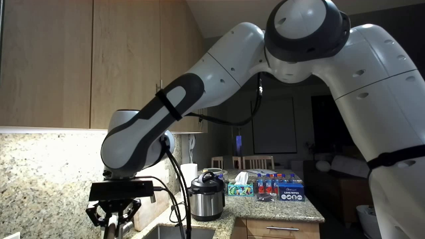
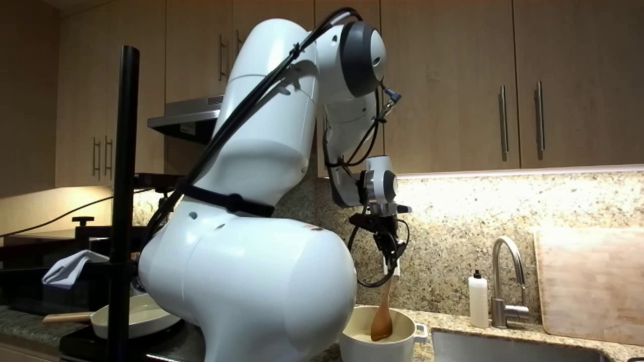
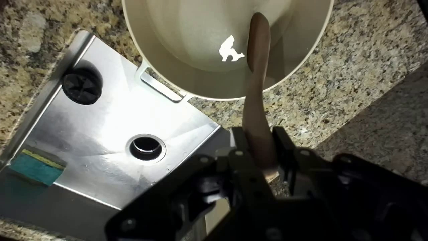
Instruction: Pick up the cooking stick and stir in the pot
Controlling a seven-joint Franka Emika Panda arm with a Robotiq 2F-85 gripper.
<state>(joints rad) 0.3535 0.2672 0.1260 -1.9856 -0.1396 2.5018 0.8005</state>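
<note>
The cooking stick is a brown wooden spoon. It also shows in an exterior view with its blade inside the pot, tilted. The pot is round and cream-white with a short side handle; its wall shows in an exterior view and in the wrist view. My gripper is shut on the spoon's handle, a finger on each side. The gripper hangs above the pot in an exterior view. Another exterior view shows the gripper pointing down, with the pot out of view.
A steel sink lies beside the pot. The faucet, a soap bottle and a cutting board stand near it. A pressure cooker stands on the counter. A pan is on the stove. Cupboards hang above.
</note>
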